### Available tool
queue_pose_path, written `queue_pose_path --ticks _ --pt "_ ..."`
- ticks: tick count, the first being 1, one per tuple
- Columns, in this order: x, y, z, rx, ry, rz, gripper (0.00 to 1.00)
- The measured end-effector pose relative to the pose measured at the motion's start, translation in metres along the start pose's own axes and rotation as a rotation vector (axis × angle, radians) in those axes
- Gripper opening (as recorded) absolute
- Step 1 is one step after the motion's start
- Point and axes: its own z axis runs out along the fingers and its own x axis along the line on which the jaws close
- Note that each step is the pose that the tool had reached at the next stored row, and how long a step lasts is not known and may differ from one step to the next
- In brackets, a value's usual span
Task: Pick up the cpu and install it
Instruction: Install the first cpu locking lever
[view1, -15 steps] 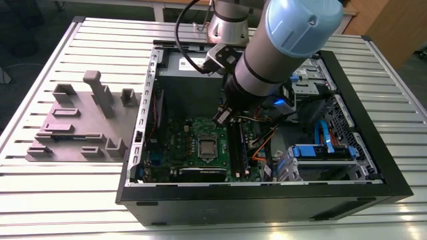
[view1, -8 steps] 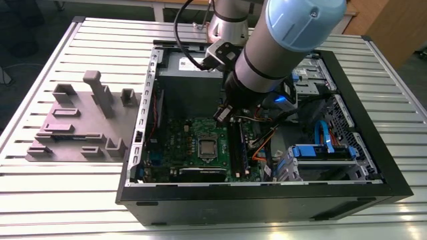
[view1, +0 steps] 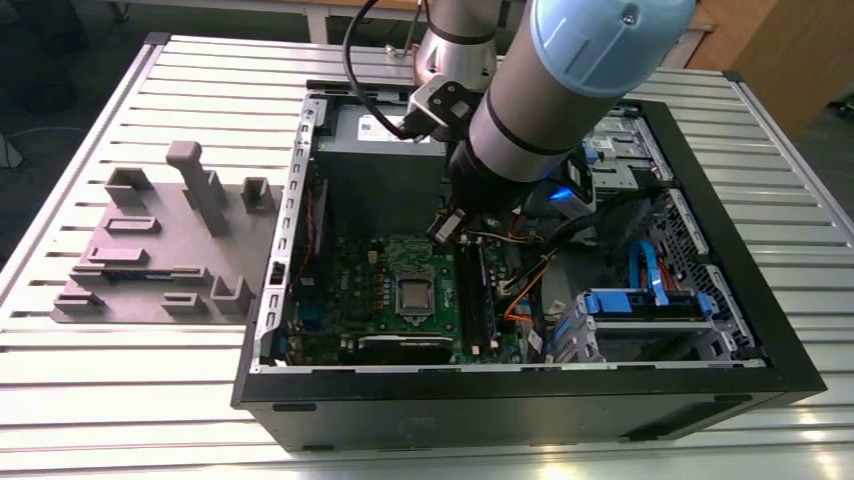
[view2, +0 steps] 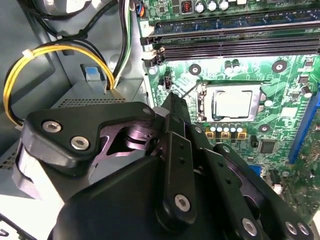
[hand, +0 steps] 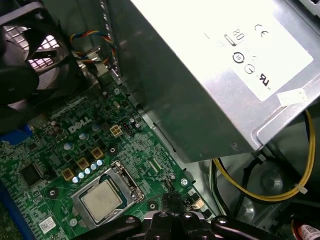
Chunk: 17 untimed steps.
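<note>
In the exterior view, a grey fixture block (view1: 160, 245) sits at the left of the slatted desk (view1: 80, 400). Right of it stands the open computer case (view1: 534, 400), with the cpu (view1: 415, 294) seated in the socket of the green motherboard (view1: 360, 270) at lower centre. The gripper (view1: 451, 226) hangs above and just right of it, holding nothing; its fingers are fully shut. In both wrist views the cpu (view2: 233, 103) (hand: 101, 200) lies apart from the gripper.

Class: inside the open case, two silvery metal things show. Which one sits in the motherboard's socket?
The cpu, the small square chip framed by the socket on the green motherboard; the power supply box is far bigger and white-labelled.
</note>
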Motion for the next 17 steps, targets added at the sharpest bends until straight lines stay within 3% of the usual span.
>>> queue_pose_path --ticks 6,17 --pt "-0.0026 -0.0029 -0.0004 -0.0001 -0.0001 0.0 0.1" --pt "-0.0098 0.0014 0.0067 0.0006 -0.0011 0.001 0.1"
